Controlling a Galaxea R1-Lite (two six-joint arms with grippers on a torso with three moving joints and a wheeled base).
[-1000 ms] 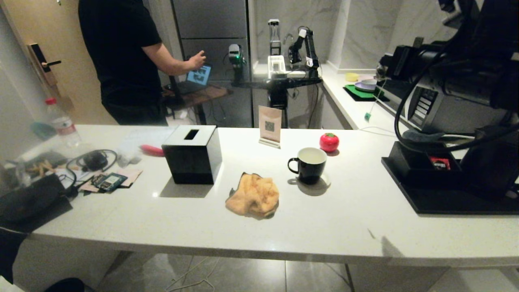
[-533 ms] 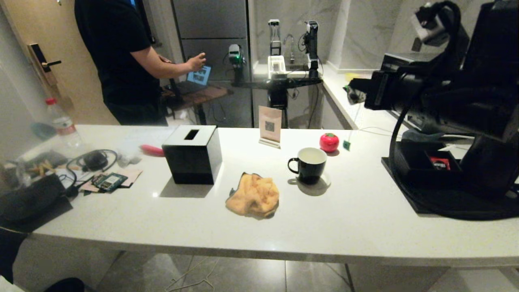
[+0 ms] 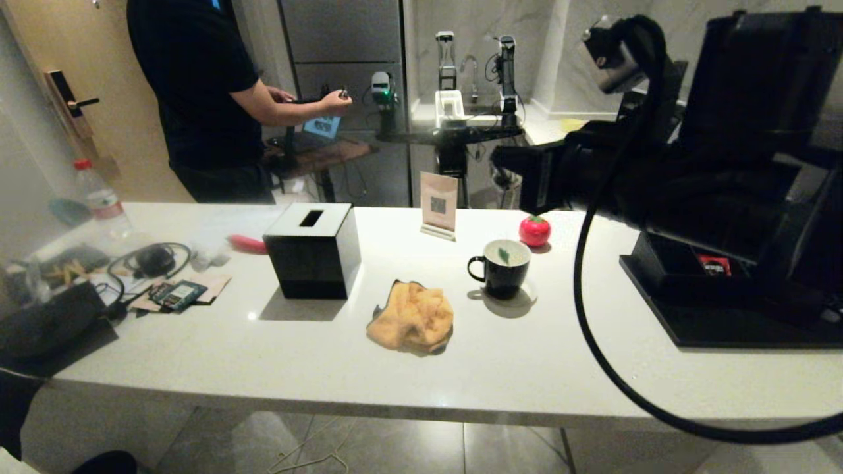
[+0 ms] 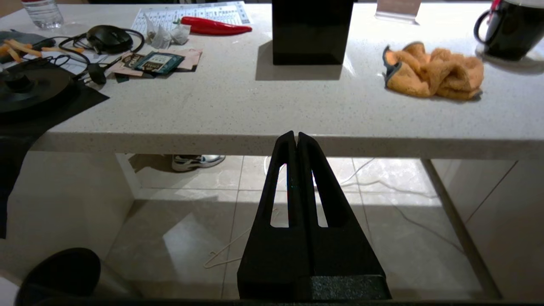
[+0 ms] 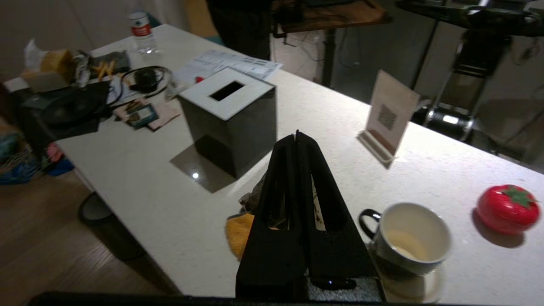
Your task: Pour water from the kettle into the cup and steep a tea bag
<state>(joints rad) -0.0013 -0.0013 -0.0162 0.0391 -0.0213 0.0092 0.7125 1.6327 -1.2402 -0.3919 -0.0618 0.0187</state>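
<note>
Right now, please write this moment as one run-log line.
right gripper: shut on tea bag | tea bag: hanging over cup | left gripper: shut, parked low

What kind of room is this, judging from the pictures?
Probably a home-style kitchen used as a robot test space: a white stone counter with a mug, a sink tap by marble walls behind, and a second robot rig with a person beside it.

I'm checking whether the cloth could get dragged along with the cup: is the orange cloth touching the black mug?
Apart. The head view shows bare counter between the orange cloth and the black mug.
</note>
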